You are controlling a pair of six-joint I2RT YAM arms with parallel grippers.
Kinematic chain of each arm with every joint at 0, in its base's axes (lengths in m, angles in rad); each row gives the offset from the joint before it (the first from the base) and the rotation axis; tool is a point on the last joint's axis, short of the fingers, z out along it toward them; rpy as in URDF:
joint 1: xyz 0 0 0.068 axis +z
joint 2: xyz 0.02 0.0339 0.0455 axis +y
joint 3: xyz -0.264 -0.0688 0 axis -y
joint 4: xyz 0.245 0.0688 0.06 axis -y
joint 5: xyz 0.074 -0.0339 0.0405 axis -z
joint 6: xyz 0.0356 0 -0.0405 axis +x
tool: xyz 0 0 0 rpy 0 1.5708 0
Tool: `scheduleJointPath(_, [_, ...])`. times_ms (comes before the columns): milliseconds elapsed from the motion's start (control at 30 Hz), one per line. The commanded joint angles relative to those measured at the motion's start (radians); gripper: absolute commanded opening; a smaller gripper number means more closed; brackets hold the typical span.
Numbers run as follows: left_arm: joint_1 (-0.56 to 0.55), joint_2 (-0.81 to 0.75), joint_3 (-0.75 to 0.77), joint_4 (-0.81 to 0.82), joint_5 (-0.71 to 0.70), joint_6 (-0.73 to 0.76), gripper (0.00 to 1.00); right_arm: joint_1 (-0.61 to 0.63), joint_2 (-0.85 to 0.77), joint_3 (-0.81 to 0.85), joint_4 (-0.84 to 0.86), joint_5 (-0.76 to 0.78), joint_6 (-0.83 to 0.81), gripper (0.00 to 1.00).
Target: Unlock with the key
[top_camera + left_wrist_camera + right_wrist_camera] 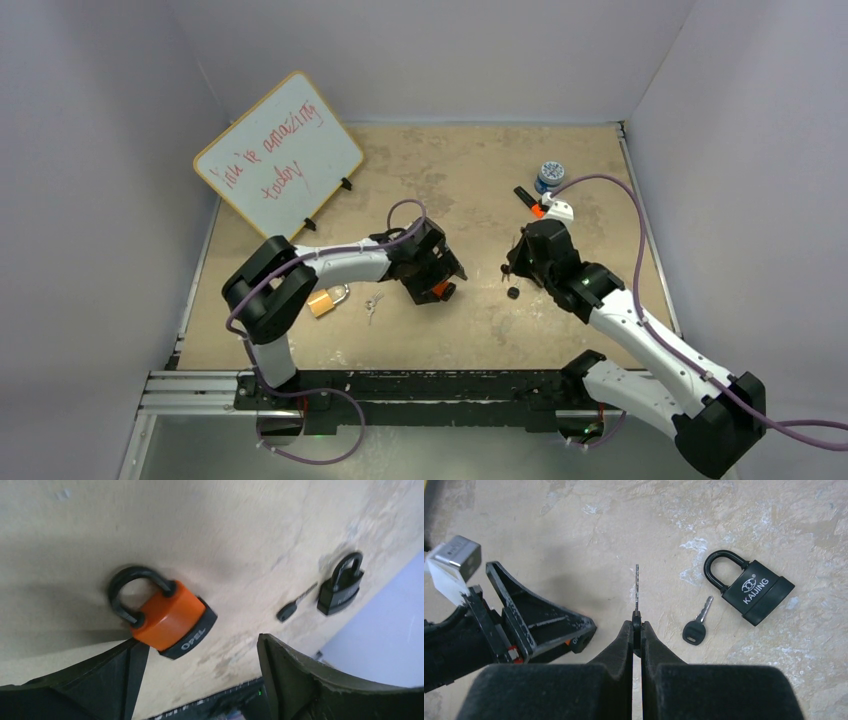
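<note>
Key (637, 590): thin flat metal blade, seen edge-on, pinched by its head in the right end effector (637, 625), whose jaws are fully closed on it; the blade sticks straight out past the fingertips, above the tabletop (480, 160) near its centre. Left end effector (199, 640) is spread wide with nothing gripped, its black wedge-shaped fingers (300, 680) straddling the orange padlock (170, 620). That lock lies flat: glossy orange body, black base cap with white lettering, black curved shackle seated at both ends. Just right of the held key a black padlock (754, 592) marked KAIJING lies flat, boxy body with a rounded shackle, and a black-headed key (696, 625) sits just beside it, apart. A brass padlock (322, 301) and small silver keys (373, 305) lie near the left arm's elbow. Tabletop is tan, matte and mottled with pale worn patches. The two end effectors face each other across a narrow bare gap; a wider bare stretch runs to the far wall. Whiteboard (278, 155) leans at the far left corner and a blue-lidded jar (550, 175) stands far right. White walls close in three sides.
</note>
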Motion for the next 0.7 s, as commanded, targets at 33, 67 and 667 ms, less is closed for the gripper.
scheduleJointPath(33, [0.001, 0.054, 0.123, -0.110, -0.208, 0.092, 0.82, -0.004, -0.016, -0.010, 0.013, 0.026, 0.018, 0.00])
scheduleJointPath(67, [0.001, 0.071, 0.139, -0.128, -0.206, 0.101, 0.82, -0.004, -0.016, -0.010, 0.013, 0.025, 0.017, 0.00])
scheduleJointPath(667, [-0.036, 0.334, 0.440, -0.555, -0.270, 0.269, 0.70, -0.012, -0.022, -0.057, 0.056, -0.011, -0.004, 0.00])
